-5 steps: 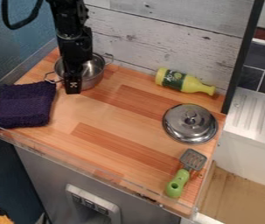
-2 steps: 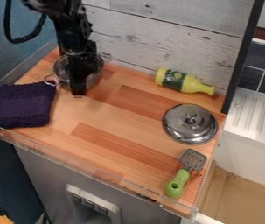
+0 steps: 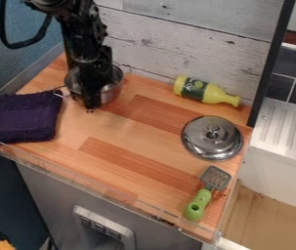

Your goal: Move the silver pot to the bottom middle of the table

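Observation:
The gripper (image 3: 92,108) hangs over the front wall of the silver pot at the back left of the wooden table (image 3: 137,141), its tips low at the pot's near side. Part of the silver pot (image 3: 112,91) is hidden behind the gripper and arm; its rim shows on both sides of them. The pot's left handle reaches toward the purple cloth. How the fingers stand against the pot wall cannot be made out.
A folded purple cloth (image 3: 25,117) lies left of the pot. Toward the right are a yellow bottle (image 3: 205,92) by the back wall, a silver lid (image 3: 213,137) and a green-handled spatula (image 3: 206,193). A clear low barrier edges the table.
The gripper has come down at the pot's near wall and shifted slightly right and forward. The pot has moved a little the same way, to the right and toward the front.

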